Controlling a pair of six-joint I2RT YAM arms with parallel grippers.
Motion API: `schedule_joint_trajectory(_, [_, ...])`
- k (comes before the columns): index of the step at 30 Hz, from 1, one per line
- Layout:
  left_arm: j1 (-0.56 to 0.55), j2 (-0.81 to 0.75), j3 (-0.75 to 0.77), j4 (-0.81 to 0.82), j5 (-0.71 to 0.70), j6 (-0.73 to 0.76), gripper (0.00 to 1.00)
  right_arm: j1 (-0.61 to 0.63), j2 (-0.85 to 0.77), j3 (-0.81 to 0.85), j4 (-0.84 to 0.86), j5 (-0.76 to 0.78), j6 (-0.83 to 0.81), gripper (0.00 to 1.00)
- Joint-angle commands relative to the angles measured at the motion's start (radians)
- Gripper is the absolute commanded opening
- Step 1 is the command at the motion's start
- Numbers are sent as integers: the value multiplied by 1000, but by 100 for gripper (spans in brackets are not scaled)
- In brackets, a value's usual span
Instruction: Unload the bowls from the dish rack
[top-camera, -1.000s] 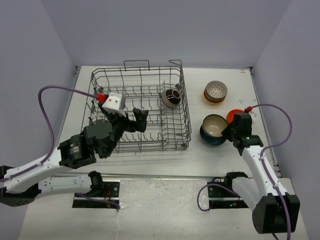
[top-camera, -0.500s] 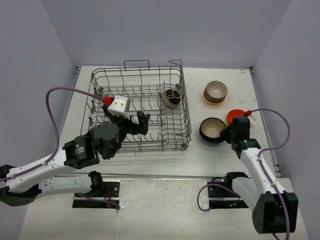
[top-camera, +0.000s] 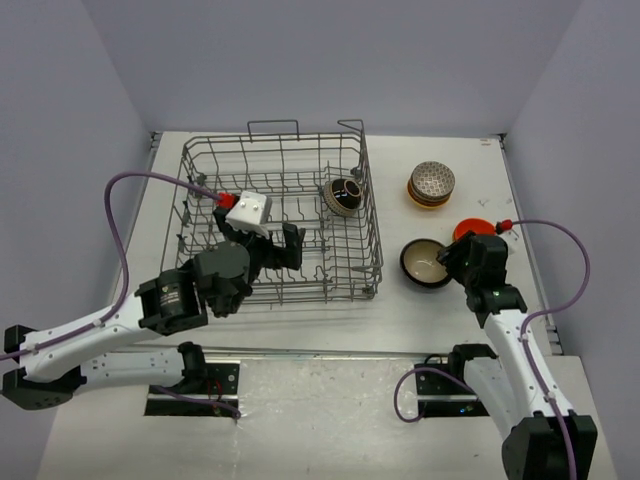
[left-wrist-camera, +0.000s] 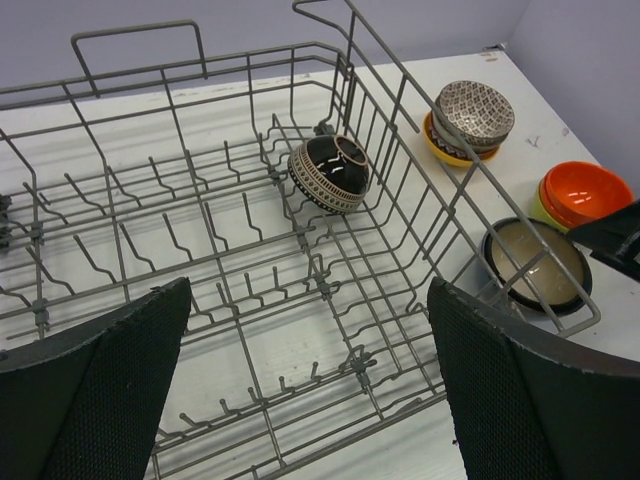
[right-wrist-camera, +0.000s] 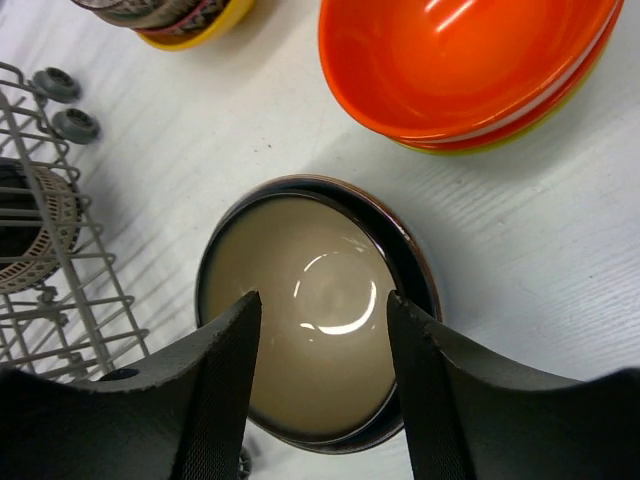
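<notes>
The grey wire dish rack (top-camera: 262, 160) holds one dark patterned bowl (top-camera: 344, 195), lying on its side among the tines at the right end (left-wrist-camera: 328, 172). My left gripper (top-camera: 275, 246) is open and empty above the rack's near middle (left-wrist-camera: 308, 292). My right gripper (top-camera: 448, 262) is open, its jaws hanging just over a black bowl with cream inside (right-wrist-camera: 320, 260). That bowl (top-camera: 424, 262) sits nested in a dark bowl on the table, right of the rack. An orange-red bowl (right-wrist-camera: 460, 60) sits stacked on a yellow-green one beside it.
A grey patterned bowl on a yellow one (top-camera: 431, 184) stands at the back right, also in the left wrist view (left-wrist-camera: 472, 110). The orange stack (top-camera: 466, 229) is partly behind my right wrist. The rack's right wall and wheels (right-wrist-camera: 62, 105) are close to the cream bowl.
My right gripper lowered the cream-inside bowl into the dark bowl on the table and let it go. My left arm moved slightly down over the rack.
</notes>
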Motion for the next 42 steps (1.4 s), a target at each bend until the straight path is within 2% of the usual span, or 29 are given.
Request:
schedule_joint_trajectory(1, [13, 26, -19, 70, -31, -10, 100, 1, -32, 40, 21, 16, 2, 55])
schedule_joint_trajectory(5, [106, 111, 15, 54, 41, -73, 100, 2, -51, 54, -7, 39, -9, 55])
schedule_joint_trajectory(7, [194, 163, 29, 51, 85, -134, 100, 2, -72, 71, -25, 27, -12, 55])
schedule_joint_trajectory(10, [313, 223, 53, 87, 220, -188, 100, 1, -108, 109, -46, -12, -26, 56])
schedule_joint_trajectory(15, [528, 339, 125, 193, 524, -283, 100, 2, -186, 218, -88, -120, -66, 58])
schedule_joint_trajectory(18, [637, 481, 170, 254, 689, -398, 100, 2, -209, 264, -103, -175, -89, 61])
schedule_joint_trajectory(20, [697, 561, 222, 265, 804, -410, 100, 2, -215, 282, -117, -209, -98, 61])
schedule_joint_trajectory(24, [749, 805, 386, 209, 892, -404, 100, 2, -224, 295, -119, -272, -130, 62])
schedule_joint_trajectory(29, [760, 967, 541, 167, 937, -357, 100, 2, -217, 278, -125, -308, -146, 63])
schedule_joint_trajectory(33, [760, 1054, 564, 178, 998, -364, 100, 2, -227, 276, -120, -329, -152, 64])
schedule_joint_trajectory(42, [760, 1097, 457, 342, 1131, -444, 100, 2, -210, 272, -109, -337, -173, 63])
